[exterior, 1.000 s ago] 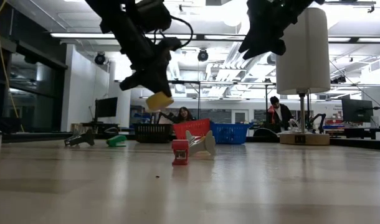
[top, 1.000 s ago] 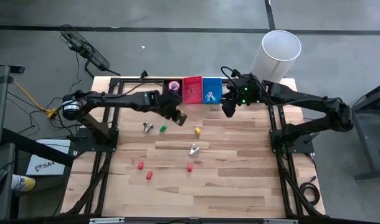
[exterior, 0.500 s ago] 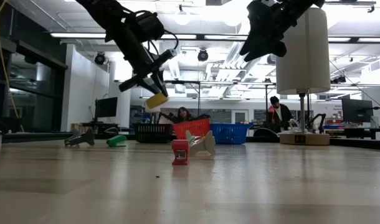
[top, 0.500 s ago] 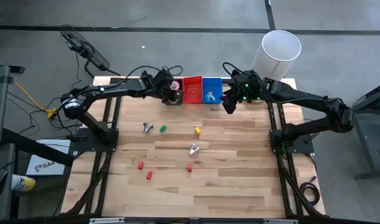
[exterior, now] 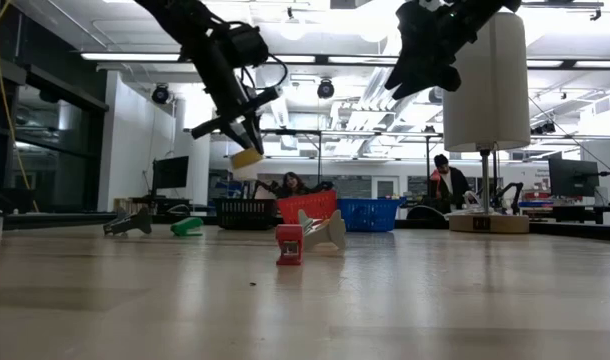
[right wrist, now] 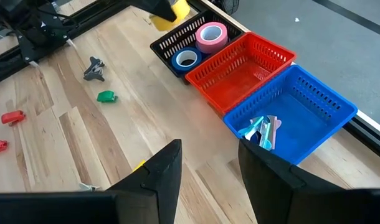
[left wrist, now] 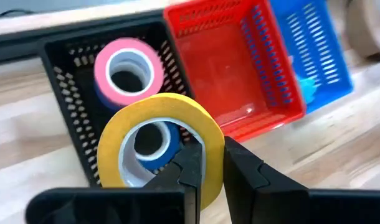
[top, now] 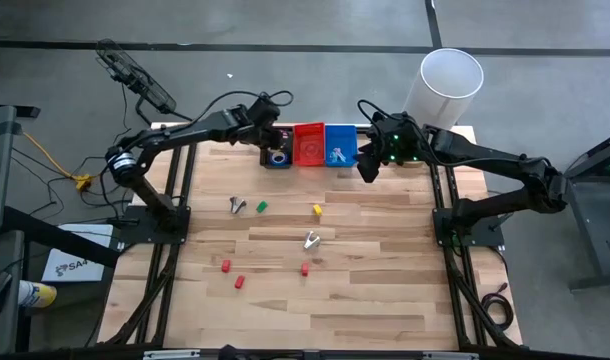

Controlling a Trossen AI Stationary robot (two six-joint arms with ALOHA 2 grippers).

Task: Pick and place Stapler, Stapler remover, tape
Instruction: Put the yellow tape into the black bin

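Left tool [left wrist: 205,165] clamping glossy yellow tape ring [left wrist: 159,143] above black lattice basket [left wrist: 71,93], right tool [right wrist: 209,165] partly open

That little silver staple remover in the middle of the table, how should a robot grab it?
Probably from straight above: the staple remover sits alone, its two metal wings spread upward. Closing the tool across both wings, squeezing them together, seems surest.

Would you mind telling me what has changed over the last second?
The left gripper, shut on the yellow tape roll, has carried it from mid-table to above the black basket. The right gripper stays open near the blue basket; the table items haven't moved.
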